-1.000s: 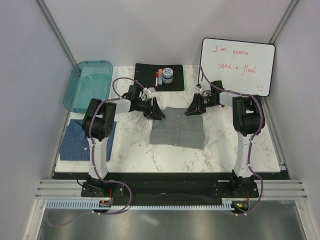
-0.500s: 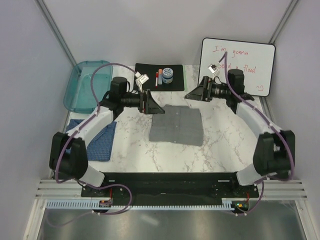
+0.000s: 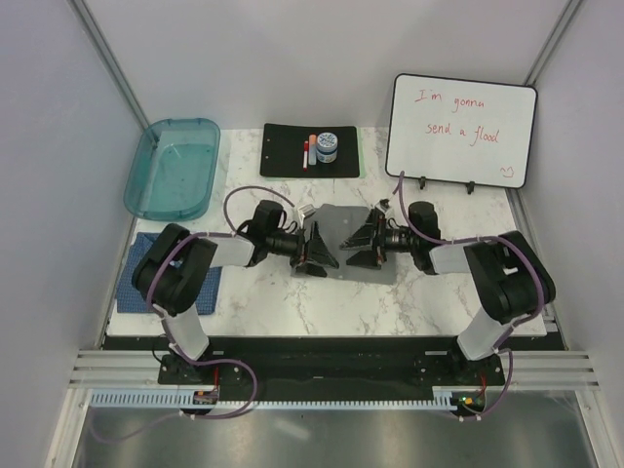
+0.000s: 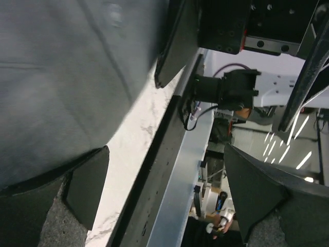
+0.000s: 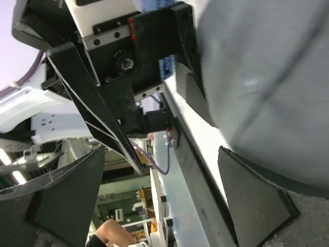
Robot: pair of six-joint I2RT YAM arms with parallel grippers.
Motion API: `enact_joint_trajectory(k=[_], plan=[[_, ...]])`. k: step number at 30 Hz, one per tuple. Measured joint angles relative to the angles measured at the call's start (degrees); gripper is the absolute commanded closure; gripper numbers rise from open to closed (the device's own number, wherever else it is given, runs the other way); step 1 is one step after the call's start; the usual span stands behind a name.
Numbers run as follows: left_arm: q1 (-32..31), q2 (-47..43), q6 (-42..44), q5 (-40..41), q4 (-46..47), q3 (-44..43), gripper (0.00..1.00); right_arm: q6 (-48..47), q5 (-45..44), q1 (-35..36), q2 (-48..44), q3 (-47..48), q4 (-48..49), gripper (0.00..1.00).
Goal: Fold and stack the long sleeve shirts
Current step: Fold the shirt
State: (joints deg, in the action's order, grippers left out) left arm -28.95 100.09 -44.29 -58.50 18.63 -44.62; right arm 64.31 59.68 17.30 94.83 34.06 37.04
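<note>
The grey shirt (image 3: pixel 341 220) lies flat in the middle of the marble table (image 3: pixel 263 297), a squarish patch of cloth, and both my claws are down low right over it. My left gripper (image 3: pixel 319 250) comes in from the left and my right gripper (image 3: pixel 362 247) from the right, nose to nose, nearly meeting above the near half of the cloth.

Left wrist view: grey shirt (image 4: pixel 61 77) fills the upper left, my left gripper (image 4: pixel 169 198) is spread as wide as it goes, and there's nothing between the fingers (image 4: pixel 87 185). The lower finger sits at the shirt's edge; whether it touches, I cannot tell. Right wrist view, same story: my right gripper (image 5: pixel 159 203) gapes wide and has hold of nothing, with grey cloth (image 5: pixel 267 77) off to the upper right.

The blue shirt (image 3: pixel 132 285) sits folded at the table's left edge, partly under my left arm, well apart from the grey one, so no stack yet. Behind it is the teal tray (image 3: pixel 146 195). At the back are a black mat (image 3: pixel 283 146) and the whiteboard (image 3: pixel 458 161).
</note>
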Motion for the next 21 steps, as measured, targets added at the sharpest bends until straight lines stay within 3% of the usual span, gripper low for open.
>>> enact_joint_trajectory(k=[5, 11, 17, 21], plan=[[5.9, 7.0, -0.6, 0.0, 0.2, 0.2, 0.01, -7.9, 0.2, -2.4, 9.8, 1.9, -5.8, 0.02], [8.7, 6.3, 0.3, -1.1, 0.0, 3.1, 0.01, -22.4, 4.1, -5.2, 12.6, 7.6, -21.3, 0.02], [8.7, -1.7, 4.4, -0.6, -4.2, 8.7, 0.01, -44.6, 4.8, -7.1, 11.5, 15.9, -46.5, 0.02], [7.7, -10.1, 7.0, -1.0, -7.7, 6.8, 0.01, -58.2, 4.4, -7.0, 7.4, 22.9, -63.2, 0.02]])
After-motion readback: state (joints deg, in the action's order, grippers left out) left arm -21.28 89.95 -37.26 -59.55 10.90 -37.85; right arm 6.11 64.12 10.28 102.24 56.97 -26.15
